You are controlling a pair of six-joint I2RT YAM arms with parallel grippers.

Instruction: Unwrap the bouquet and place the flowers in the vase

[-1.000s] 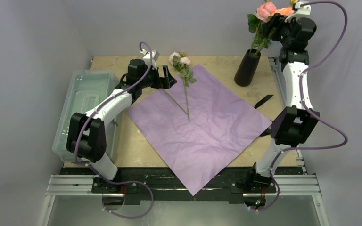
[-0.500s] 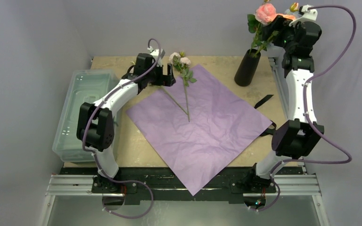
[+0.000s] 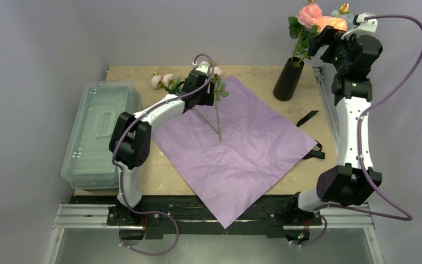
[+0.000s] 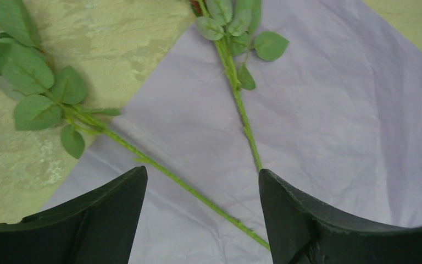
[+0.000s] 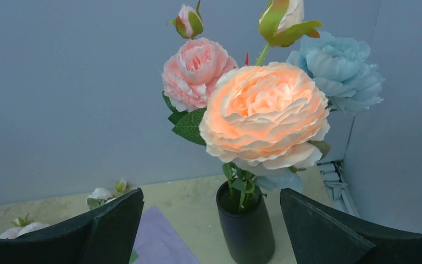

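My left gripper (image 4: 202, 184) hangs over the lilac paper (image 4: 335, 110) with its jaws spread wide and nothing clamped. Two loose flower stems (image 4: 240, 104) lie on the sheet just below it, crossing the gap between the fingers, with their leaves running away ahead. My right gripper (image 5: 211, 201) is wide open too and empty. Straight ahead of it stands the black vase (image 5: 247, 236), holding peach, pink and pale blue blooms (image 5: 266, 115).
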